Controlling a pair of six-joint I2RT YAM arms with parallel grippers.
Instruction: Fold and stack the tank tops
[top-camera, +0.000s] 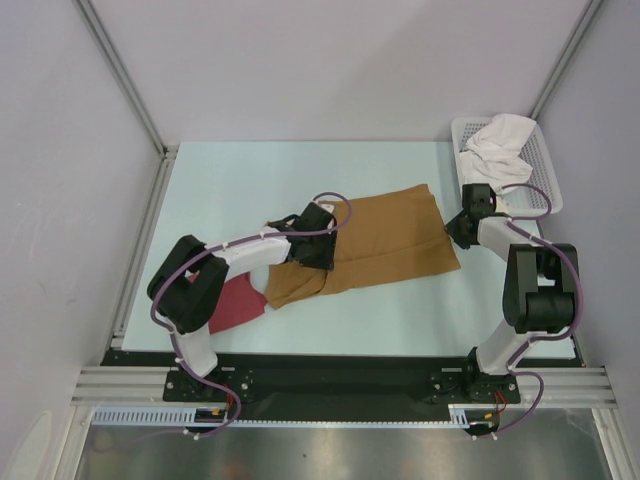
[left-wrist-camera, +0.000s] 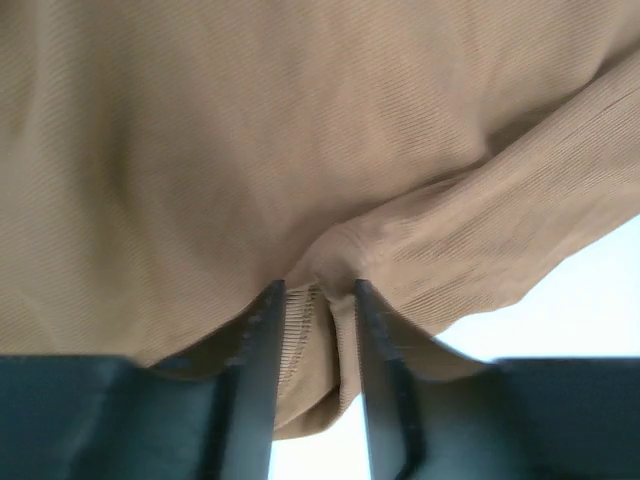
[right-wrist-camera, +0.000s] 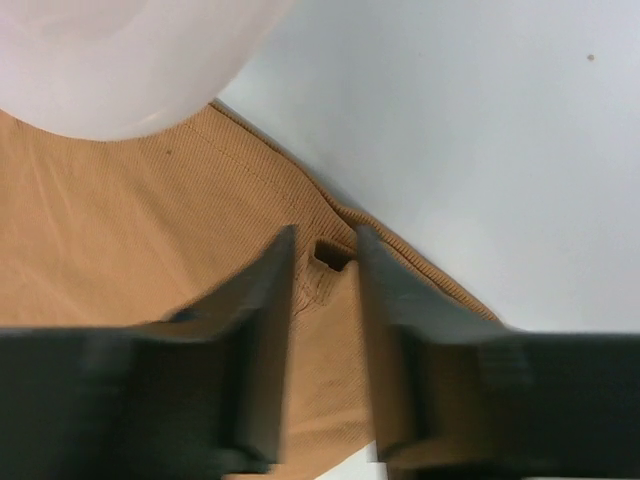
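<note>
The tan-brown tank top (top-camera: 380, 245) lies spread across the middle of the table. The dark red tank top (top-camera: 238, 303) shows at the front left, partly under my left arm and the tan one's corner. My left gripper (top-camera: 318, 255) is down on the tan top's left part. In the left wrist view the left gripper (left-wrist-camera: 317, 290) has its jaws a little apart, a raised fold of tan cloth (left-wrist-camera: 250, 150) loose between them. My right gripper (top-camera: 455, 232) is at the top's right edge. The right wrist view has the right gripper (right-wrist-camera: 325, 238) slightly open over a small pinched bump of tan cloth (right-wrist-camera: 120, 220).
A white mesh basket (top-camera: 545, 170) stands at the back right with a crumpled white cloth (top-camera: 500, 150) in it, just behind my right arm. The pale table (right-wrist-camera: 480, 120) ends in a metal frame rail on the left and at the front.
</note>
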